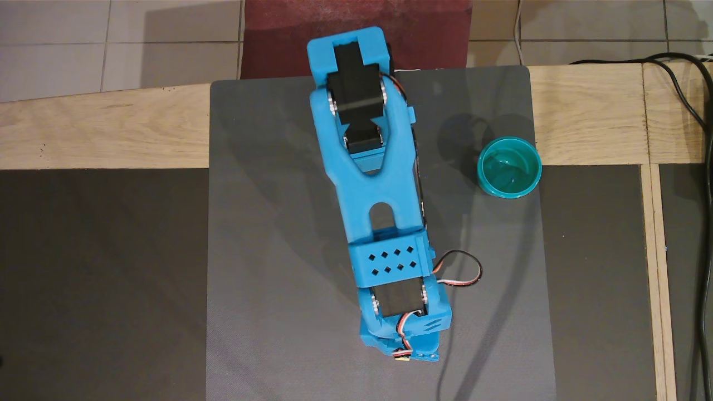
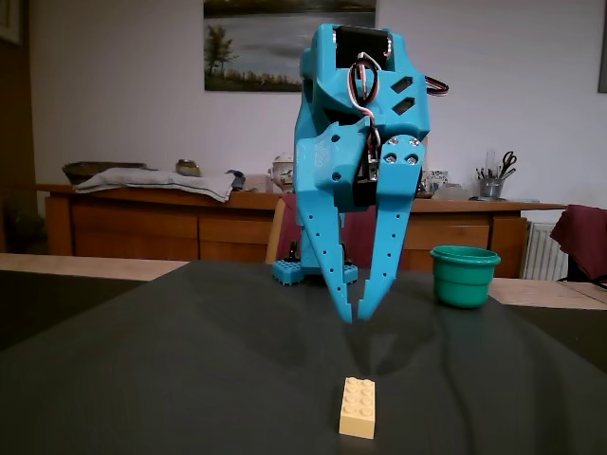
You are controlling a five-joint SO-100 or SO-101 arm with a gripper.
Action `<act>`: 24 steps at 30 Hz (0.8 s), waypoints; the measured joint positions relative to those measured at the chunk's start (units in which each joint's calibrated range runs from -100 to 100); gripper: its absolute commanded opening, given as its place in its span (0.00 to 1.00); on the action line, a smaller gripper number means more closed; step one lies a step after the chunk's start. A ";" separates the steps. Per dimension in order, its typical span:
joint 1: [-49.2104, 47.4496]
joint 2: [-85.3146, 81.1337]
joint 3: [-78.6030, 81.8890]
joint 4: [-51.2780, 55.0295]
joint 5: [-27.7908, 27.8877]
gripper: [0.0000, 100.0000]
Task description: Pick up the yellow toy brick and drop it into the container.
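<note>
My jaws hang in the air above the small rectangular yellow plastic brick (image 2: 358, 408), pointing down at a slant, with nothing between them. The two blue fingers (image 2: 323, 256) come together at the tips and leave only a thin slit there, so the jaws stand nearly closed. In the fixed view the brick lies flat on the dark grey mat (image 2: 142, 379), studs up, at 6 o'clock from my fingertips and clearly apart from them (there is free air between).

In the overhead view my blue arm (image 1: 379, 184) reaches from the top edge of the mat toward 6 o'clock, and it covers almost all of the brick; only a thin yellow edge (image 1: 402, 358) shows under the wrist.

The round teal-green plastic cup (image 1: 509, 166) stands upright at the right border of the mat, at about 2 o'clock from the brick and well apart from it. Its inside is glossy. The mat lies on the wooden desk (image 1: 100, 128).
</note>
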 measured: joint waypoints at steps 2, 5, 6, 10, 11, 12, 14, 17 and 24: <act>0.00 0.00 0.00 0.00 0.26 0.11; 0.07 0.00 0.00 0.00 0.26 0.18; 0.22 0.00 0.00 0.00 0.26 0.19; 1.78 0.00 0.00 0.00 1.00 0.21; 2.08 0.00 0.00 0.00 1.59 0.21; 2.15 0.25 0.00 0.00 2.01 0.21; 2.75 0.93 0.00 -0.09 2.80 0.20; 3.19 3.14 0.00 -0.09 3.23 0.20; 2.97 8.92 0.00 -2.99 3.60 0.20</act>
